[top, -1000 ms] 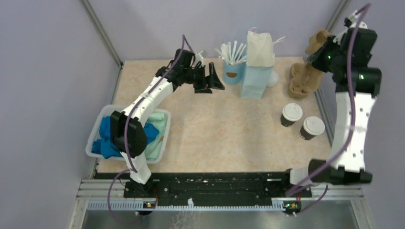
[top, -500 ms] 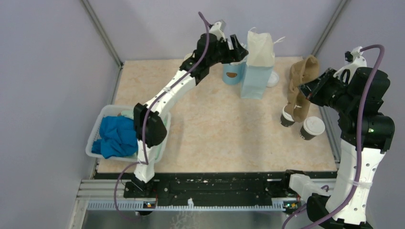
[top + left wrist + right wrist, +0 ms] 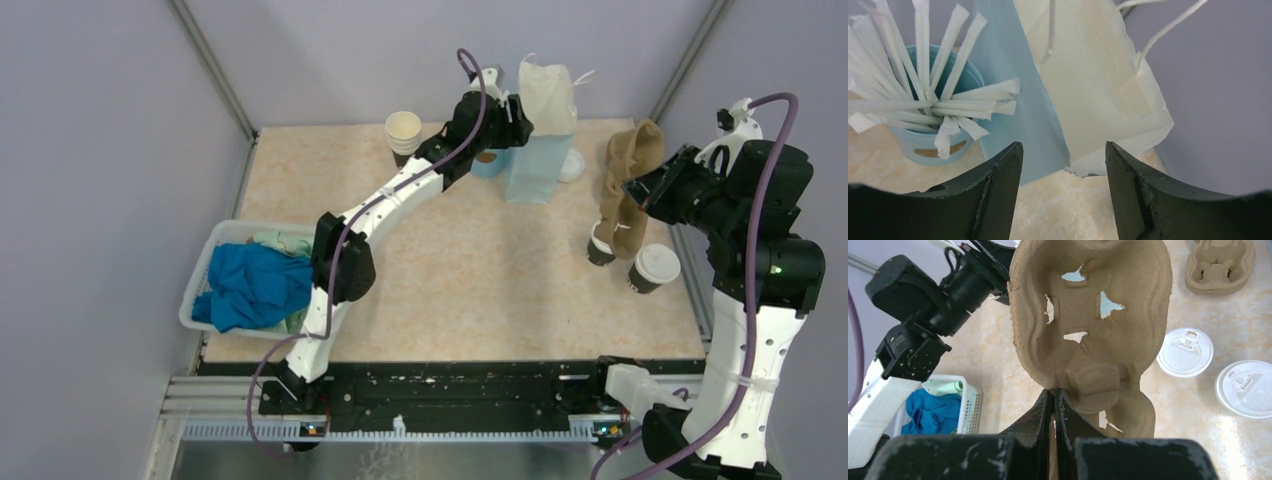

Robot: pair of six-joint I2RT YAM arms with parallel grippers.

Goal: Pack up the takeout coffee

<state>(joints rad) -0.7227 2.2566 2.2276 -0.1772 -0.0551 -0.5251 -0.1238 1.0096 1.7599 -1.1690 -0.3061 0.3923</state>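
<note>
Two takeout coffees with white lids stand at the right: one in the open (image 3: 655,268) (image 3: 1245,388), the other (image 3: 1185,352) half hidden in the top view behind a brown pulp cup carrier (image 3: 618,215) (image 3: 1093,315). My right gripper (image 3: 640,192) (image 3: 1054,392) is shut on that carrier's edge and holds it upright just above the coffees. The light blue paper bag with a cream lining (image 3: 540,130) (image 3: 1088,85) stands at the back. My left gripper (image 3: 505,115) (image 3: 1063,146) hovers open at the bag's left side, nothing between its fingers.
A light blue cup of white sticks (image 3: 487,160) (image 3: 918,140) sits just left of the bag. Lidless paper cups (image 3: 403,135) are stacked further left. Another carrier (image 3: 1220,265) lies at the back right. A white basket (image 3: 215,250) with blue cloth is at the left edge.
My left arm swung right from the lidless cups to the bag, its jaws narrowing. My right arm brought the carrier forward from the back corner to just above the coffees.
</note>
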